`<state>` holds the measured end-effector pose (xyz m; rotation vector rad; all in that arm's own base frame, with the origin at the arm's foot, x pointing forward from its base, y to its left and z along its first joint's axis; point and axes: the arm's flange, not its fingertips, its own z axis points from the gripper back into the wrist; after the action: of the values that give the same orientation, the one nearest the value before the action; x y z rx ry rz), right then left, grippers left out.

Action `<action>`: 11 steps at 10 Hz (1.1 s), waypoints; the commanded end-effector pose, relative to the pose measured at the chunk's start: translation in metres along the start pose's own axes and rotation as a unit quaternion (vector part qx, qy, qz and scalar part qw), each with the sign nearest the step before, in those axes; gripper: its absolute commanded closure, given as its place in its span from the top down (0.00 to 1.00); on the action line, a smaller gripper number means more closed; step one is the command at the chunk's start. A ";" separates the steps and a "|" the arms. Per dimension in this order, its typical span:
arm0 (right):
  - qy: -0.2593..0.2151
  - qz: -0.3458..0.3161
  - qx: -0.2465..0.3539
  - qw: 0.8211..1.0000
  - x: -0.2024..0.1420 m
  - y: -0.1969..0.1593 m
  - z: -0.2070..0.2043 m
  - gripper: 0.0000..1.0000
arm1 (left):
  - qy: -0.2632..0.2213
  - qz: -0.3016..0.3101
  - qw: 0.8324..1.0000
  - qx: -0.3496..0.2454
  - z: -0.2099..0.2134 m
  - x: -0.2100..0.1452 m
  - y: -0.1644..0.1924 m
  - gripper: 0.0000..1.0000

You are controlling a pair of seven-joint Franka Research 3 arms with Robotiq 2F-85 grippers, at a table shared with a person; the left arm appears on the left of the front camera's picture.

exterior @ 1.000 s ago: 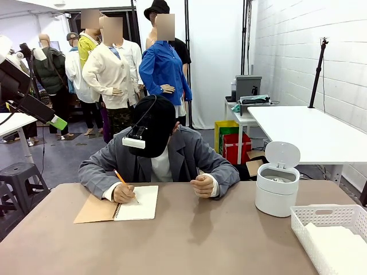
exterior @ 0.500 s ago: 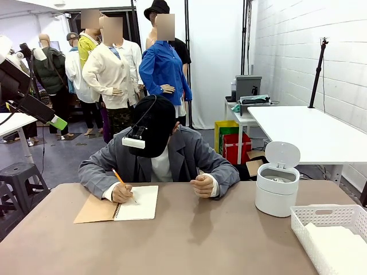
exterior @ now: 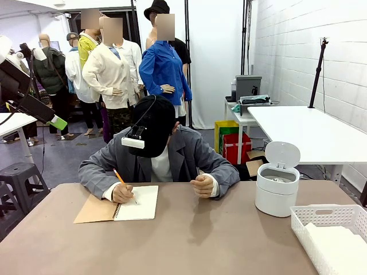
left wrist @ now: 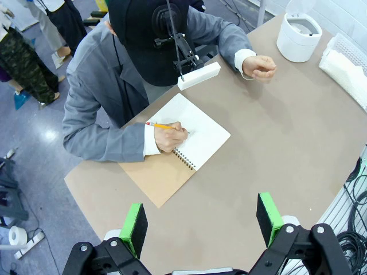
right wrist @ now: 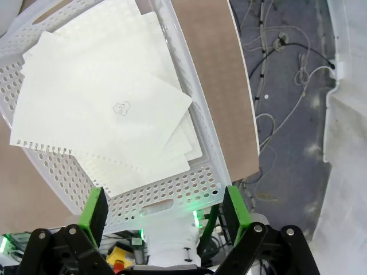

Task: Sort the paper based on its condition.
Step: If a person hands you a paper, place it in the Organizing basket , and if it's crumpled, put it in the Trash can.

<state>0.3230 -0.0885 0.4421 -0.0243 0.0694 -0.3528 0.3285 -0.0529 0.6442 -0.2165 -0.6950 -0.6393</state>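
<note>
Right wrist view: the right gripper [right wrist: 164,207] hung, jaws apart, over the white basket [right wrist: 202,137], where the paper [right wrist: 114,103] lay loosely stacked. The left gripper [left wrist: 202,220], jaws also apart, would do best to keep clear above the worktop [left wrist: 275,132] while the person's hand [left wrist: 169,129] wrote in the notebook [left wrist: 198,137]. The bin [exterior: 277,192] stood open, its contents unclear.

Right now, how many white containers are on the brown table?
2. A round white open-lidded bin stands far right; a white perforated plastic basket fills the near right corner.

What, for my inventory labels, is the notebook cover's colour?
Brown notebook cover, clearest in left wrist view.
</note>
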 end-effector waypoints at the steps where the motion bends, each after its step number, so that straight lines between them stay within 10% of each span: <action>1: -0.025 0.014 0.012 1.000 -0.005 0.004 0.013 1.00 | 0.000 -0.001 1.000 0.000 0.000 0.000 0.000 1.00; 7: -0.093 0.189 0.059 0.976 0.000 0.056 0.107 1.00 | 0.000 -0.001 1.000 0.000 0.000 0.000 0.000 1.00; 11: -0.204 0.296 0.128 0.924 0.013 0.109 0.176 1.00 | 0.000 -0.001 1.000 0.000 0.000 0.000 0.000 1.00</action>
<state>0.3732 0.0088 0.6087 0.0916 -0.3219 0.1820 0.3285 -0.0530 0.6443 -0.2165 -0.6951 -0.6394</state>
